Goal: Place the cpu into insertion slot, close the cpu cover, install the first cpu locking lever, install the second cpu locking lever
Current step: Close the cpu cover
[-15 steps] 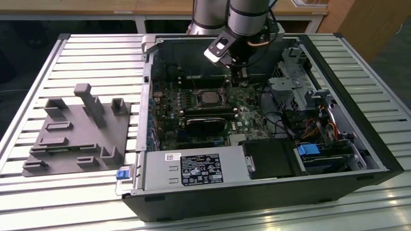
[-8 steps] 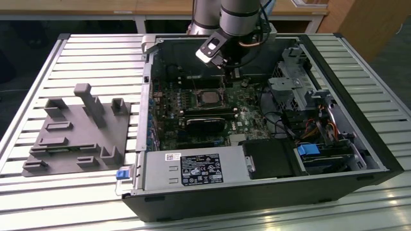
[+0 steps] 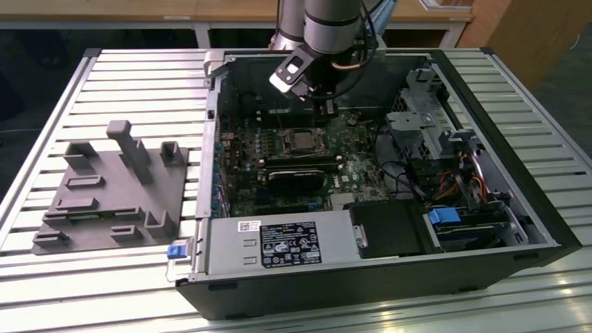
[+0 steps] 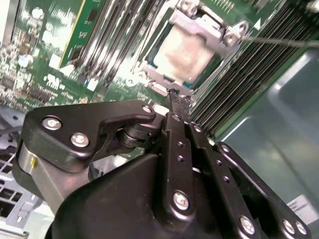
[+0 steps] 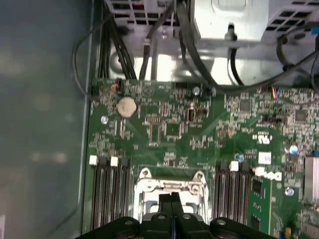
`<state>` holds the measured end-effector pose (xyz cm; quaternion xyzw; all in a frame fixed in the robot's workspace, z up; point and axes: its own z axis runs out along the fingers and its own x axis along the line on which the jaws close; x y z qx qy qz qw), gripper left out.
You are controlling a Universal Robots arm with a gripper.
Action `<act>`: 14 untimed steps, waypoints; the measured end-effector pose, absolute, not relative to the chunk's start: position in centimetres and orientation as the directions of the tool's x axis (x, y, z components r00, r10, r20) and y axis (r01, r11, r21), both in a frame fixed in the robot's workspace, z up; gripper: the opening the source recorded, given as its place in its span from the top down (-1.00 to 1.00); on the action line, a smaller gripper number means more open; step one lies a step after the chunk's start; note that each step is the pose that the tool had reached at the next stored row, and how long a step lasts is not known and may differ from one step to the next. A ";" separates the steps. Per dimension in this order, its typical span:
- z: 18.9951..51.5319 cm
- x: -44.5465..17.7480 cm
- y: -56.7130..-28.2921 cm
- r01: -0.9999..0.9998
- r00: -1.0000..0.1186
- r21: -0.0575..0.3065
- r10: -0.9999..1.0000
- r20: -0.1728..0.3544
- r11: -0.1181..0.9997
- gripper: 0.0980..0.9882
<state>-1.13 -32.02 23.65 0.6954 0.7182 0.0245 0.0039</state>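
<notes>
Claw [image 4: 176, 97] closed, cpu [image 4: 182, 55] flat under cpu cover [image 4: 198, 26]

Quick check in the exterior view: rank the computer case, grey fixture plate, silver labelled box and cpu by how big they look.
1. computer case
2. grey fixture plate
3. silver labelled box
4. cpu

Count: one open computer case [image 3: 370, 295], one grey fixture [image 3: 111, 201], one cpu [image 4: 182, 56], one cpu cover [image 4: 195, 26], one coin cell [image 5: 126, 106], one gripper [image 5: 171, 198].
</notes>
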 end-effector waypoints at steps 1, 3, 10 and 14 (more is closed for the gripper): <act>23.6 -1.4 -32.0 0.999 -0.033 0.041 0.999 0.029 0.031 0.98; 23.4 -2.0 -32.0 0.999 -0.032 0.041 0.999 0.028 0.031 0.98; 22.2 -2.4 -32.0 0.999 -0.032 0.038 0.999 0.029 0.031 0.98; 22.0 -2.4 -32.2 0.999 -0.032 0.036 0.999 0.029 0.031 0.98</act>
